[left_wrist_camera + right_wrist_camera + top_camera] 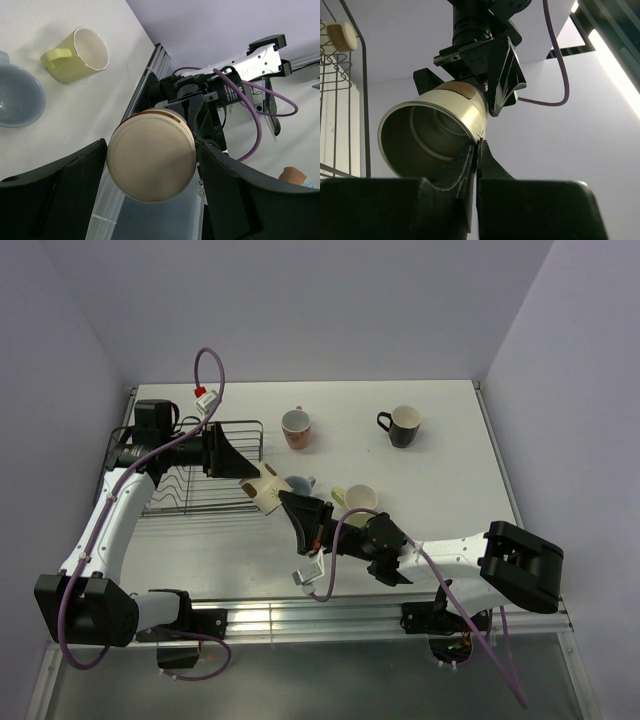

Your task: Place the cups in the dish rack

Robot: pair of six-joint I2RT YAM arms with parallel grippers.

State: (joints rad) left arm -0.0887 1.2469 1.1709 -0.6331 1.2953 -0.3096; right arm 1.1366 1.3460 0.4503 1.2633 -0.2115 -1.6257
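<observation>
Evidently this is a mid-air handover. The brown-spotted cream cup (266, 490) hangs over the table's middle, just right of the dish rack (200, 505), which sits by the left edge. The left gripper (256, 480) clamps its body, and the right gripper (292, 506) seems pinched on its rim. Next, one gripper must let go so the other can carry the cup to the prongs.

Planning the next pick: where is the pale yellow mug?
In the top external view the pale yellow mug sits on the white table, right of the light blue mug, with the black cream-lined mug farther back.
</observation>
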